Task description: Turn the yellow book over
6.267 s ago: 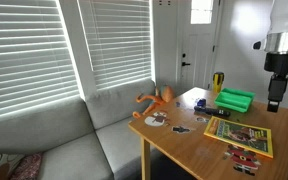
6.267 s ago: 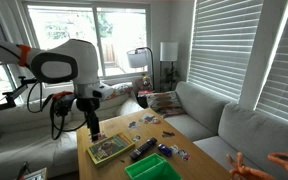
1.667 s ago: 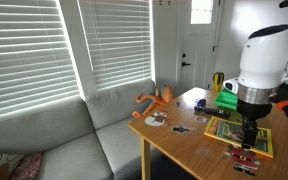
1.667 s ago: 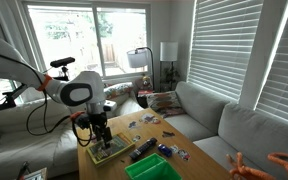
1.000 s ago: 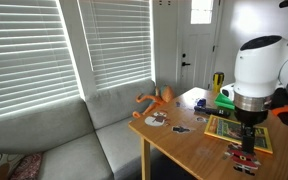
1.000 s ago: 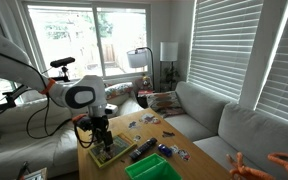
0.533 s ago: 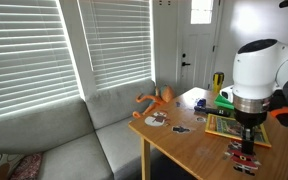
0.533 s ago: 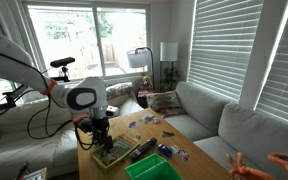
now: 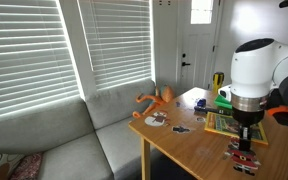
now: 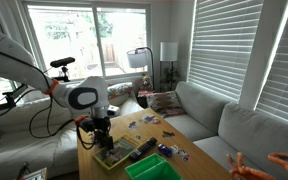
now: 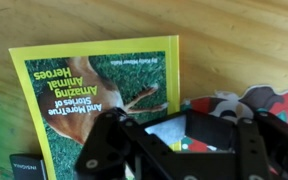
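yellow book (image 11: 94,95) flat on desk (image 11: 239,35), yellow-green face up. Likely thin, light, stiff cover, slick — little gap under it. Best hold: pinch free long edge, lift, tip over. Jaws shut, empty, over that edge — small flat pieces (image 11: 254,100) just beside.

1. The tabletop (image 11: 234,30) is showing pale, smooth wood with fine grain along the top of the wrist view.
2. The yellow book (image 11: 94,95) is showing a smooth printed paper cover with a slight sheen.
3. The gripper (image 11: 184,135) is looking matt black, plastic or metal unclear.
4. The sofa (image 9: 54,140) is showing grey matt cloth.
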Motion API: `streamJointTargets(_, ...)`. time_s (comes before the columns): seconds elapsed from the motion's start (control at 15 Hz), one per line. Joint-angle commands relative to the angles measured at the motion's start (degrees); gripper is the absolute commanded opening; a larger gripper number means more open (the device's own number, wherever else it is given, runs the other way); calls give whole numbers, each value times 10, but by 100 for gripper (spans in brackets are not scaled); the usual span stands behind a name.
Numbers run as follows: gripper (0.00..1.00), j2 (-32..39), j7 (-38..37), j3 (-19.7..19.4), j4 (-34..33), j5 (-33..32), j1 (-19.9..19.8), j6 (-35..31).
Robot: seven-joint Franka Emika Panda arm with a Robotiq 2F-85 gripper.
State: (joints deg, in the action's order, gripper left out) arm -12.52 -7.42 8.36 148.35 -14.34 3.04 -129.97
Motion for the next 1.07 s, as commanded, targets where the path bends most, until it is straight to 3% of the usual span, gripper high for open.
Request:
streamJointTargets(0.0,10,16,-3,1,-13,15,12,7)
streamJointTargets(0.07,27,10,0,2,-14,23,17,9)
streamJointTargets(0.47,66,-44,12,10,-24,62,45,37)
streamJointTargets(0.8,99,-102,20,9,-26,56,50,64)
streamJointTargets(0.87,100,-114,21,5,-25,49,44,69)
streamJointTargets(0.93,65,-124,20,-1,-22,43,35,69)
streamJointTargets(1.0,68,-132,22,-6,-21,39,29,67)
